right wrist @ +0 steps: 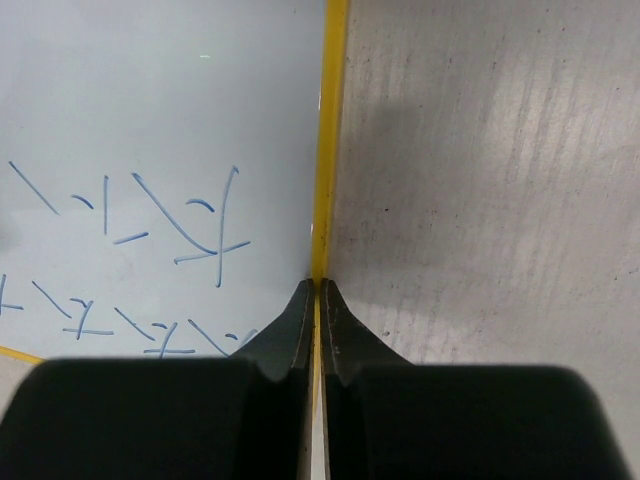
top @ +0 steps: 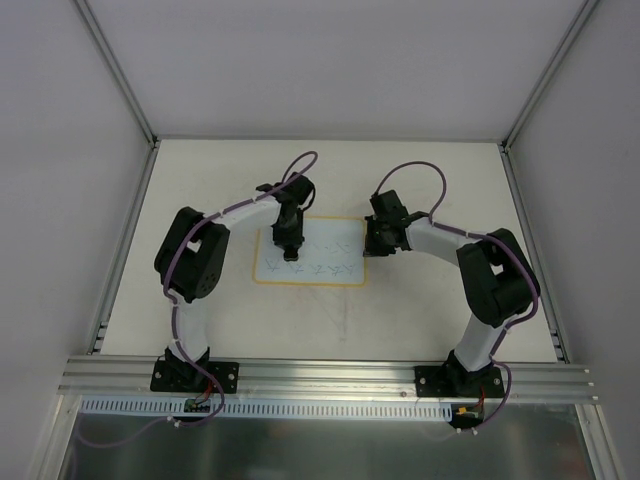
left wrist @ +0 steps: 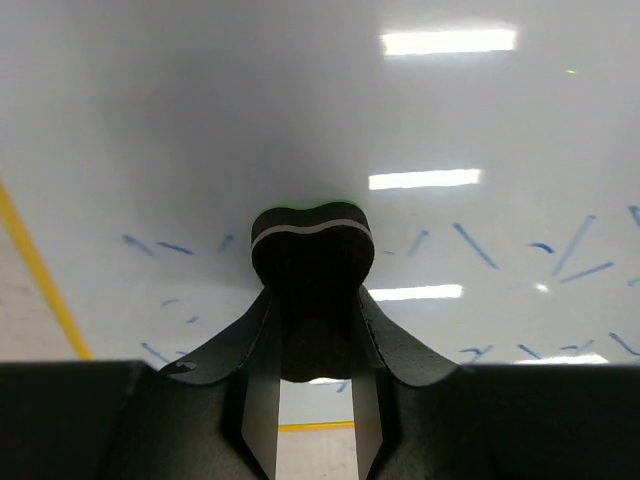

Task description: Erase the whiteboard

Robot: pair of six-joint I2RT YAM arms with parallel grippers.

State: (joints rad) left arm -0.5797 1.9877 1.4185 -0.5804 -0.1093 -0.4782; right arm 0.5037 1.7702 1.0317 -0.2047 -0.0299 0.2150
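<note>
Since the pale desk [top: 420, 300] carries nothing else, the whiteboard [top: 325, 268] lying flat at its middle, between the two arms, is the only thing at stake. The left arm [top: 195, 255] reaches over the board's upper left part, and its jaws pinch a black eraser [left wrist: 312, 250] so hard that the pad bulges into a heart shape. Whether the pad touches the surface I cannot tell. The right arm [top: 495, 275] comes in from the other side, its jaws drawn almost together with their tips at the board's yellow border [right wrist: 330, 150] on the right edge. It looks like they are steadying the board, though whether they press on it or nip it is unclear. Blue marks [right wrist: 190, 225] remain along the near strip and toward the right side, so I judge the wiping well short of finished.

The likeliest trouble is the board sliding. A sideways stroke could drag it out from under those narrow tips, which hold only the rim. The squashed pad may also meet the board unevenly and leave streaks, or twist in the grip. Strokes toward the right risk bumping the two arms together.
</note>
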